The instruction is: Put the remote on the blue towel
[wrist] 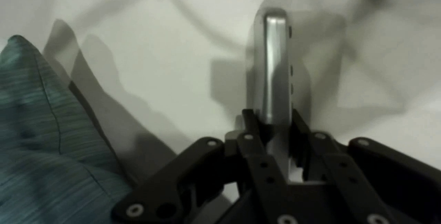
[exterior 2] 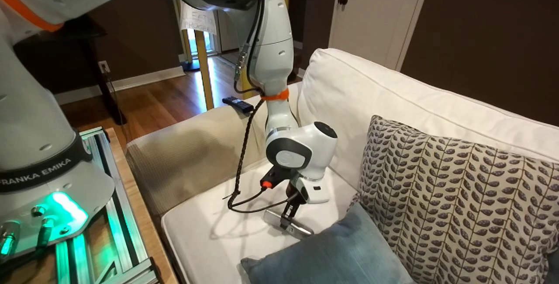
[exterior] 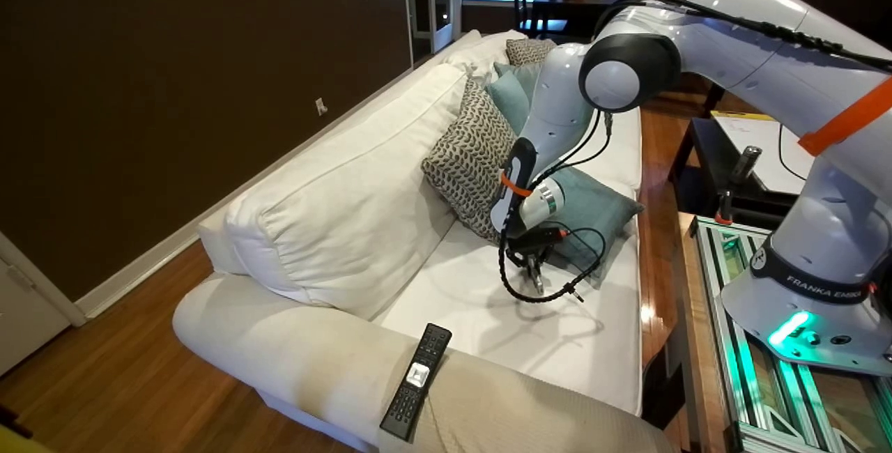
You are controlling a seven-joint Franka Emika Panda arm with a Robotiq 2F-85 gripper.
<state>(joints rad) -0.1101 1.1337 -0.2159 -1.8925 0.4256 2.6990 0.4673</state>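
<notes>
The remote point(wrist: 277, 62) is pinched about its middle by the fingers point(wrist: 250, 127) of the gripper point(wrist: 274, 124), which are pressed in from either side. It is turned on edge: its narrow silver side is shown uppermost in the wrist view, with small dark buttons point(wrist: 291, 69) seen along the right. In both exterior views it is held low at the white seat point(exterior: 460, 306) of the sofa point(exterior: 334, 209); whether the seat is touched by its lower edge cannot be told. The cushion point(exterior 2: 332, 258), teal-blue and plump, is supported by the same seat, to the near right of the remote in an exterior view; in the wrist view it is seen at left, separated from the remote by a strip of seat. The patterned cushion point(exterior 2: 458, 196) is propped against the backrest point(exterior 2: 419, 96), its left edge partly overlapped by the teal cushion. In an exterior view, a second teal cushion point(exterior: 512, 101) is seen farther along the sofa, and the longer black remote point(exterior: 416, 383) is laid across the near armrest point(exterior: 300, 348), well apart from the gripper.
</notes>
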